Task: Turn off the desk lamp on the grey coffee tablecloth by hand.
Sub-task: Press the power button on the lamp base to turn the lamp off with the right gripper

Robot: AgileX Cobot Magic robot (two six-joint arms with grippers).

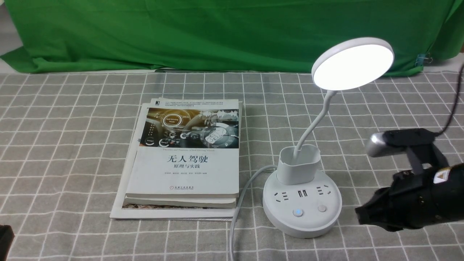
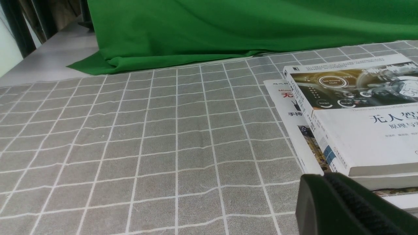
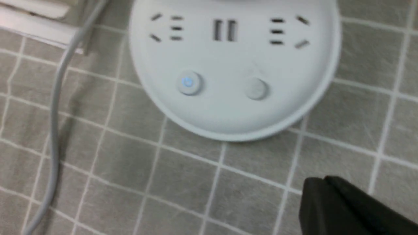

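Note:
The white desk lamp [image 1: 302, 203] stands on the grey coffee tablecloth [image 1: 65, 145], right of centre, its round head [image 1: 353, 63] glowing. Its base shows sockets and two buttons, the left one [image 1: 298, 212] lit blue, the right one [image 1: 322, 208] plain. The base also shows in the upper middle of the right wrist view [image 3: 228, 75]. My right gripper [image 1: 359, 215], the hand, hovers just right of the base, jaws shut on nothing, tips [image 3: 321, 182] a short way from the base rim. My left gripper [image 2: 321, 178] is shut and empty, well away from the books.
A stack of books [image 1: 185, 163] lies left of the lamp. The lamp's grey cord [image 1: 237, 210] runs from the base toward the table's front edge. A green cloth backdrop [image 1: 217, 32] hangs along the back.

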